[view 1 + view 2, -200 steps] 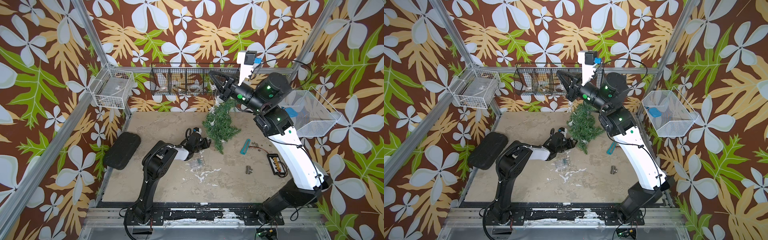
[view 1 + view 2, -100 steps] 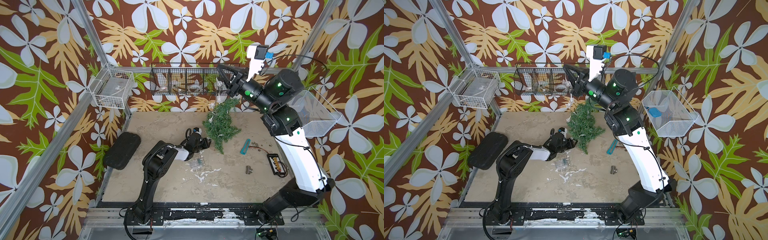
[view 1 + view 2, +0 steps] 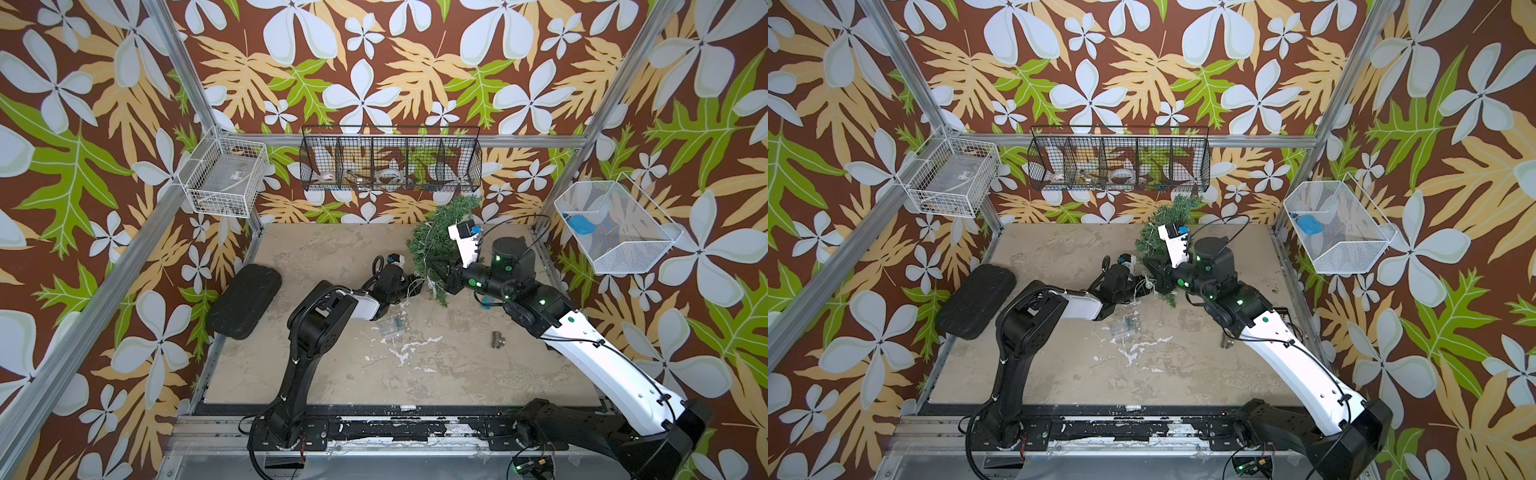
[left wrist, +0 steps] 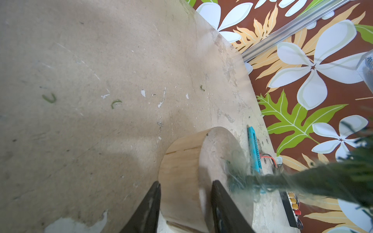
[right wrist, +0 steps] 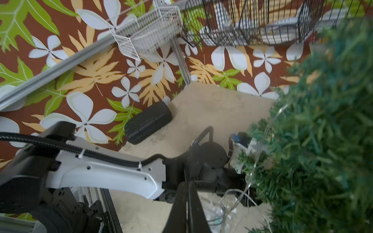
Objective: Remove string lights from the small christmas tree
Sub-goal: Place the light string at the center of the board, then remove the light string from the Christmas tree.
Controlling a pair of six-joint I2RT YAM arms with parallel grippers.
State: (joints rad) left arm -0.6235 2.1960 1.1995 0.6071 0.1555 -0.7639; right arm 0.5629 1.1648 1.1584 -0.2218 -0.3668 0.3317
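- Currently: the tree (image 3: pixel 436 243) stands on the table (image 3: pixel 324 257), near its middle. The left gripper (image 4: pixel 185 183) clamps the round wooden base (image 4: pixel 181 157), a finger on either side.
- Axis: the trunk runs from the base at the left gripper straight up. The tip points up.
- Lights (image 5: pixel 251 177): thin wire sits in the lower branches. Slack trails to the clear battery box (image 3: pixel 391 327), lying on the table in front of the tree.
- Right gripper (image 5: pixel 187 185): jaws all but together, just beside the wire (strand pinched or not, cannot tell).
- Handling, judged: the wire is light and limp, likely to snag on the bristly needles, and fine enough to kink. The bulbs look small and slippery. Best hold is a free loop outside the foliage, drawn off along the trunk toward the tip, never yanked by the box.
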